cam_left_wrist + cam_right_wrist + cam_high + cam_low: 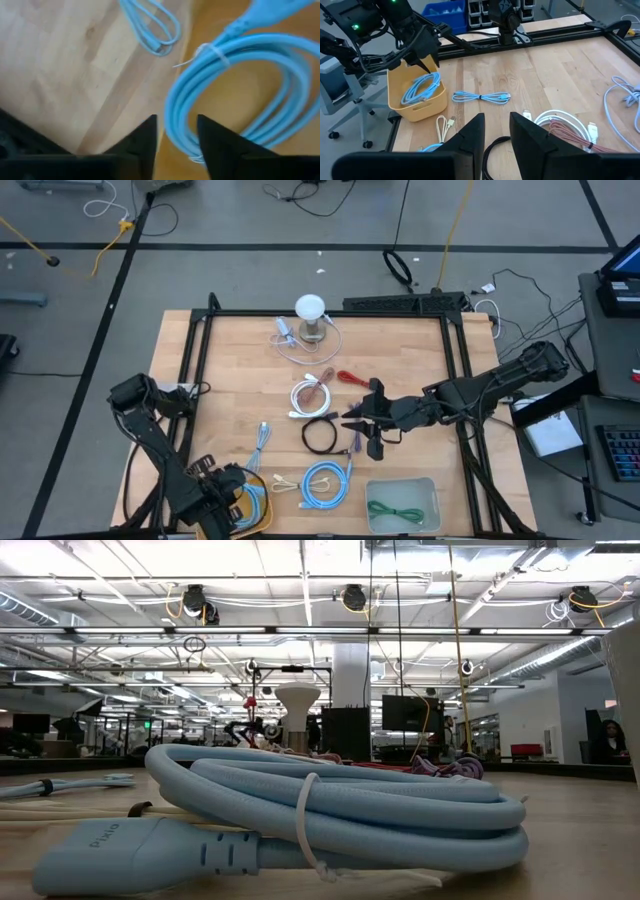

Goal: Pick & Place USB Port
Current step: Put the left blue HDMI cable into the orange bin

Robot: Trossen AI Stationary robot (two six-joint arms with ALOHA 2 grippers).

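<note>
Light-blue coiled cable (421, 90) is already laid in the yellow plastic bin (417, 107) at the worktop's (400, 360) near-left corner beneath the released left pincer (422, 60), several cables judged left.

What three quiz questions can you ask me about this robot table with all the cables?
1. True or false: the coiled green cable lies in the yellow plastic bin.
2. Where does the left tool hang? A: over the yellow bin. B: over the white lamp. C: over the green cable.
3. Fill in: the round cable loop near the right tool is ___ in colour.

Key: 1 false; 2 A; 3 black.
</note>
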